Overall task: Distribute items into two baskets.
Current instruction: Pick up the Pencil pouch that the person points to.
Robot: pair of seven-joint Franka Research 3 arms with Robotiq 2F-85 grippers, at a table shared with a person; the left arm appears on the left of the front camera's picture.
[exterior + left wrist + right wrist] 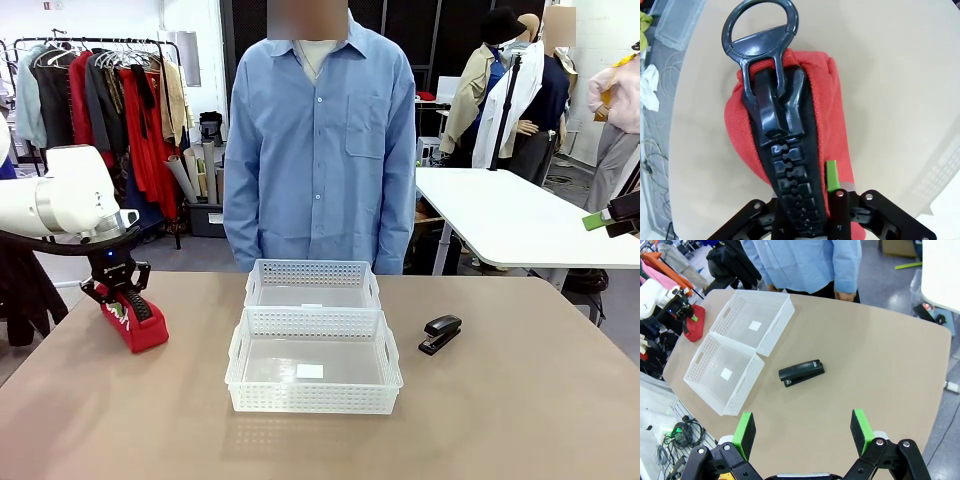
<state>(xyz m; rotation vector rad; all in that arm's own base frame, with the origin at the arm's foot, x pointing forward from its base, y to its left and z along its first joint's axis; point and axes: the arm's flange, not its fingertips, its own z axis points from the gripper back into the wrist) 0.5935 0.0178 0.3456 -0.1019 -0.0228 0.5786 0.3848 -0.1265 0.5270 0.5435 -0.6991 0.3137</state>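
Observation:
The red pouch (142, 322) with a black zipper lies on the table's left side, left of the baskets. My left gripper (117, 292) comes down on it from above, shut on the pouch (832, 105), with one green pad (831, 175) pressed beside the zipper. The small black stapler (440, 333) lies right of the near basket (313, 400). Behind it the far basket (312, 272) stands in front of the person. Both baskets hold no item. My right gripper (802, 432) hangs open high up, well right of the stapler (801, 372), and shows at the right edge (612, 216).
A person in a blue shirt (320, 140) stands at the table's far edge behind the baskets. A second white table (510, 215) stands at the back right. Bare tabletop (500, 420) runs along the front and right.

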